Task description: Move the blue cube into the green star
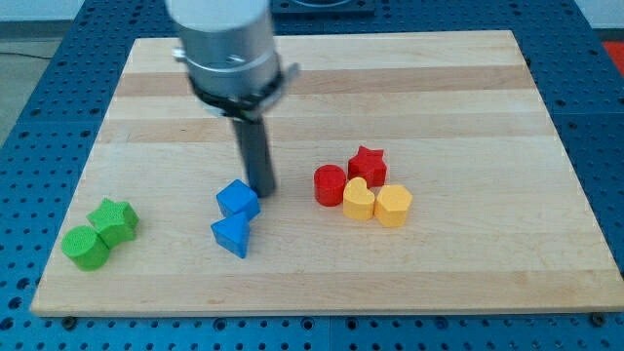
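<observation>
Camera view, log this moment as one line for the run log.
tip touching blue cube, its right | green star far left, apart | blue cube beside blue triangle | push not done

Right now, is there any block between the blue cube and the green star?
No. My tip sits at the blue cube on its right side. The board between it and the green star, toward the view's left, shows nothing in the way.

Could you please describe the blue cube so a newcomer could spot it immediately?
On the wooden board, look just left of centre, where my tip comes down. The blue cube sits right beside it, toward the view's left. Its blue neighbour below, the blue triangle, is wedge-shaped instead.
</observation>
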{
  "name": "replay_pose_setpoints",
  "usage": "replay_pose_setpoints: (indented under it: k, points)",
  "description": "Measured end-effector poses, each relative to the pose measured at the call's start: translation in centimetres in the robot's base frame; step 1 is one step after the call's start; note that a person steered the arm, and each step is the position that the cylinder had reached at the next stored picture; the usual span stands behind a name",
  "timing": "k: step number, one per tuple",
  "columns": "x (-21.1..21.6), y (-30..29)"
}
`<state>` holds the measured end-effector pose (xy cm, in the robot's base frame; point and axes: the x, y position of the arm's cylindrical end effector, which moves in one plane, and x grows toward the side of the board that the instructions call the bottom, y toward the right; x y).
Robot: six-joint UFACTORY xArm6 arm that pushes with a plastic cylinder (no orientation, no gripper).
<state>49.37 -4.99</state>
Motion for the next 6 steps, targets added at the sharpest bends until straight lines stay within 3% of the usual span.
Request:
replay_pose_setpoints:
  k: [1,2,3,4,5,6]
  points:
    - [1.9,-0.1]
    - [2.3,-8.6]
    - [1.4,-9.8]
    - [-2.9,-4.8]
    - [-2.1,-12.8]
    - [0.5,-13.7]
